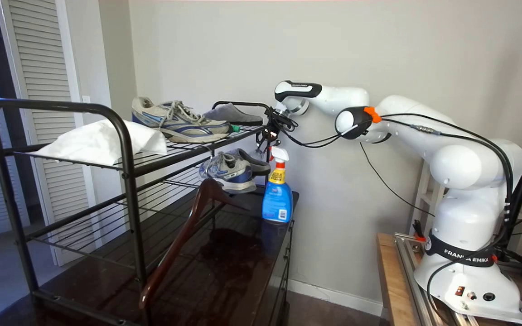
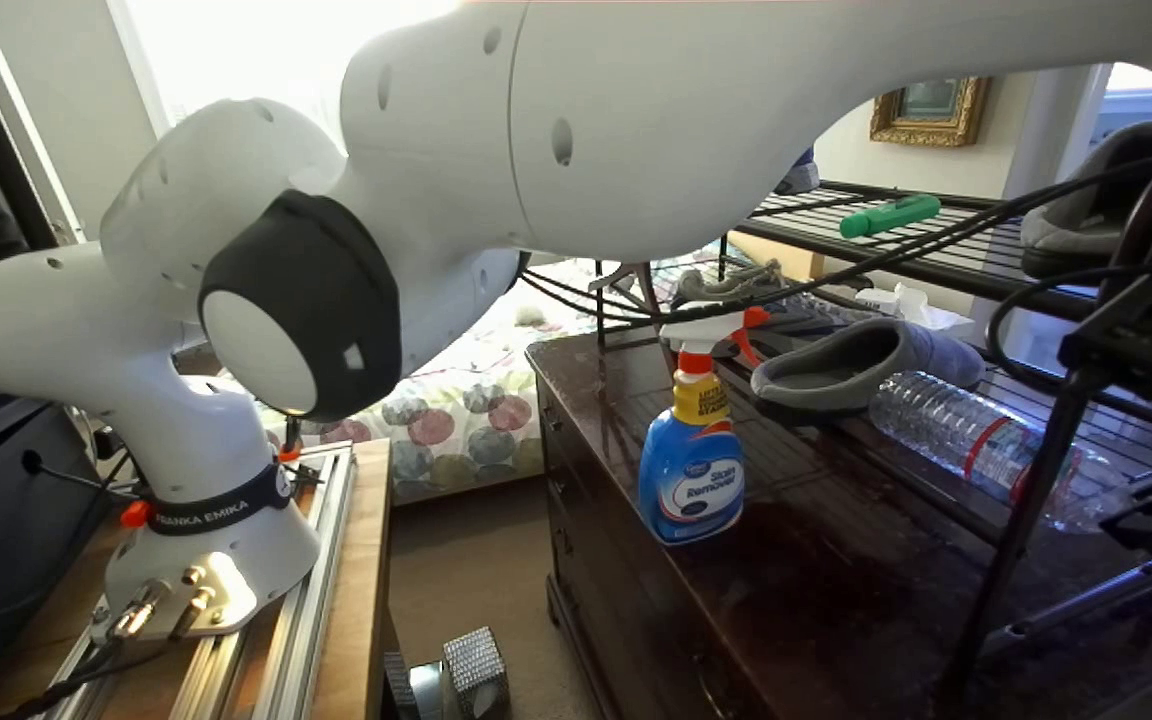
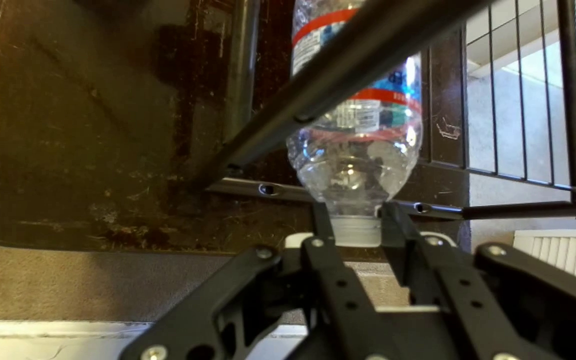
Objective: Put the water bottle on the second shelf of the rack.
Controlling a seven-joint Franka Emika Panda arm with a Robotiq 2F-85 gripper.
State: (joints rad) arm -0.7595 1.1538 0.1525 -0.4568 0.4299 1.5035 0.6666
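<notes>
The clear plastic water bottle (image 3: 353, 175), with a red-edged label, lies with its capped end toward me. In the wrist view, my gripper (image 3: 354, 215) is shut on its cap. A black rack bar (image 3: 313, 95) crosses in front of the bottle. In an exterior view the bottle (image 2: 931, 410) is on its side beside a rack post, at the level of the second shelf (image 2: 926, 500); I cannot tell whether it touches the wires. The gripper (image 1: 269, 138) is at the far end of the black rack (image 1: 129, 181). The bottle is not clear there.
A blue spray bottle (image 1: 277, 199) stands on the dark dresser (image 1: 224, 262) beside the rack. A grey slipper (image 2: 836, 370) and sneaker (image 1: 227, 172) are on the second shelf. The top tier holds a sneaker, slipper, white bag (image 1: 93, 142) and green marker (image 2: 891, 215). A hanger (image 1: 184, 235) hangs in front.
</notes>
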